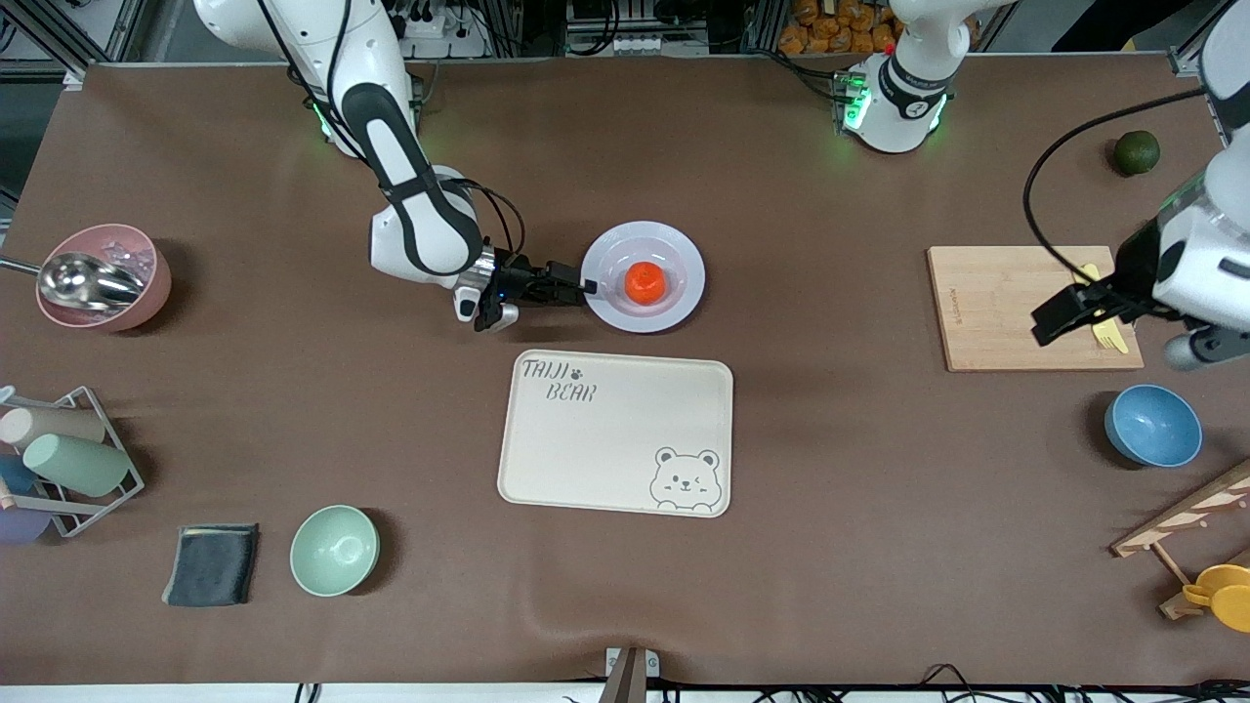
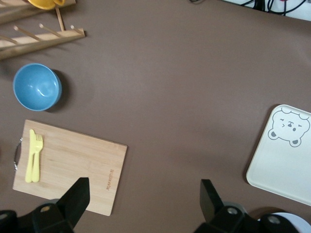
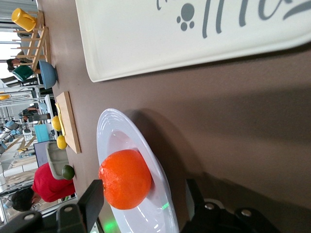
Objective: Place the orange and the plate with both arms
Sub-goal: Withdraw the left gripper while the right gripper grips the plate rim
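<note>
The orange (image 1: 645, 282) (image 3: 124, 178) sits in the well of the pale plate (image 1: 684, 262) (image 3: 116, 131), in the middle of the table between the robot bases and the cream tray. My right gripper (image 1: 586, 287) (image 3: 143, 194) is low at the plate's edge toward the right arm's end. It is open, with one finger over the rim beside the orange and the other outside the rim. My left gripper (image 1: 1050, 322) (image 2: 144, 187) hangs open and empty over the wooden cutting board (image 1: 1025, 308) (image 2: 73, 160).
The cream bear tray (image 1: 615, 444) lies nearer the camera than the plate. A yellow fork (image 2: 33, 155) is on the board, with a blue bowl (image 1: 1152, 425) and a dark green fruit (image 1: 1137, 152) nearby. A pink bowl (image 1: 103, 278), green bowl (image 1: 334, 550) and grey cloth (image 1: 212, 563) sit toward the right arm's end.
</note>
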`<action>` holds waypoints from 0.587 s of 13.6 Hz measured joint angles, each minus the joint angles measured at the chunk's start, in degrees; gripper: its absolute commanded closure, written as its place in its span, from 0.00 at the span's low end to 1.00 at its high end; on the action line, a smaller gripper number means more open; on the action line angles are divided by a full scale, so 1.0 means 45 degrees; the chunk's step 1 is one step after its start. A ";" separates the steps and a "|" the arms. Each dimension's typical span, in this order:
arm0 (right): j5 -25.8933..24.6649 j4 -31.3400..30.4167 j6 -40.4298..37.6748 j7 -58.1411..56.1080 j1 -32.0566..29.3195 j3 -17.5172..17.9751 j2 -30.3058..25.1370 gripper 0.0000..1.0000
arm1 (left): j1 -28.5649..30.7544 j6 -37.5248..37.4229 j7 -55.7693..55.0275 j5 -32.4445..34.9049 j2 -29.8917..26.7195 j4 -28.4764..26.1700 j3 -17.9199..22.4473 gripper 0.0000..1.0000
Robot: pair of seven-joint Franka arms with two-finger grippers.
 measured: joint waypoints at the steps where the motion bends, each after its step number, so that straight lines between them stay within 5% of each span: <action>1: 0.0194 0.0000 0.0020 -0.0020 0.0097 -0.0001 0.0022 0.30 | -0.0005 -0.0186 0.0345 0.0000 -0.0320 0.0001 0.0098 0.00; 3: 0.0490 0.0009 0.0250 -0.0143 0.0335 0.0000 0.0099 0.31 | -0.0514 -0.0744 0.1169 0.0000 -0.0783 -0.0014 0.0795 0.00; 5: 0.0570 0.0022 0.0363 -0.0300 0.0415 -0.0001 0.0157 0.35 | -0.1752 -0.0901 0.1990 -0.0308 -0.0901 -0.0070 0.2432 0.00; 8: 0.0837 0.0039 0.0383 -0.0372 0.0430 -0.0010 0.0206 0.59 | -0.2897 -0.0906 0.2810 -0.1050 -0.0914 -0.0280 0.4306 0.00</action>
